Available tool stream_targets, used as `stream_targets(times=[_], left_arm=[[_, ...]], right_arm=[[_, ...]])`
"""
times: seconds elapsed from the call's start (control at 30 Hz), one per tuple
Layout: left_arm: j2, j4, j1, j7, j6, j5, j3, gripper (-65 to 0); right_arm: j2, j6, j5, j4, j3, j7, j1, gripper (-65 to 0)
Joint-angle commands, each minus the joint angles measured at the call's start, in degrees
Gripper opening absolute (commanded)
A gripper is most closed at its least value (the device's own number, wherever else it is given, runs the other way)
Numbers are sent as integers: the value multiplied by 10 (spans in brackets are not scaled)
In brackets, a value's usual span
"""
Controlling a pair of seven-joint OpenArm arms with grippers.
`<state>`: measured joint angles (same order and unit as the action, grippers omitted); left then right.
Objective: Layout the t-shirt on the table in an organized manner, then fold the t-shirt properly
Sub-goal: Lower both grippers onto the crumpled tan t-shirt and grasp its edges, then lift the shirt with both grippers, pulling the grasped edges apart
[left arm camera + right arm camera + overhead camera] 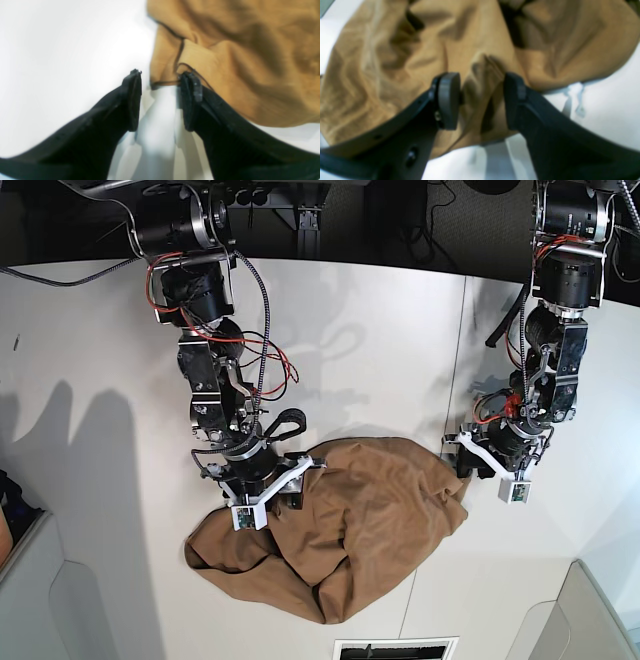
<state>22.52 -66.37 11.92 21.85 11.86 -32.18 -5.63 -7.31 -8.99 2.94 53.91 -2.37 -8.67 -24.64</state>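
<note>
Two sets of black jaws gape over the crumpled, soft tan t-shirt (340,530) on the smooth white table (380,340).

t-shirt (480,50) blurred and cut off in both wrist views

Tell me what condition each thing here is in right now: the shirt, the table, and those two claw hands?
t-shirt: crumpled in a loose heap, not laid flat, not folded.
table: white top, shirt lying on it.
left gripper: open, at the shirt's edge, nothing held; one finger touching the hem.
right gripper: open, jaws astride a raised fold of the shirt, not clamped.
</note>
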Motion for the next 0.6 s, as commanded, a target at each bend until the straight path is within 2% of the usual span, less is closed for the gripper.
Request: stream_targets(times=[0.0, 0.07, 0.17, 0.23, 0.27, 0.33, 0.37, 0.47, 0.57], left_arm=[[5, -7, 12, -11, 0, -4, 3, -362], [0, -7, 14, -11, 0, -4, 3, -362], [-6, -7, 14, -22, 0, -4, 3, -367], [-9, -7, 14, -26, 0, -4, 3, -412], [-10, -7, 14, -26, -1, -4, 3, -463], [-11, -7, 14, -26, 0, -3, 3, -598], [-11, -7, 14, -27, 0, -2, 3, -650], [-6, -9, 14, -36, 3, 0, 5, -650], [4, -24, 12, -36, 42, 0, 5, -650]], right_arm=[[-5, -2, 0, 1, 0, 18, -18, -369], [-5, -2, 0, -5, 0, 21, -18, -420], [-5, -2, -2, -6, 0, 23, -18, -579], [-5, -2, -2, -6, 0, 27, -20, -631], [-5, -2, -2, -6, 0, 27, -20, -650], [-5, -7, -10, -5, 0, 27, -22, -650], [-5, -21, -20, -5, 0, 27, -23, -650], [-5, -55, -36, 4, 0, 25, -22, -650], [-4, -56, -37, 43, 0, 9, -8, -650]])
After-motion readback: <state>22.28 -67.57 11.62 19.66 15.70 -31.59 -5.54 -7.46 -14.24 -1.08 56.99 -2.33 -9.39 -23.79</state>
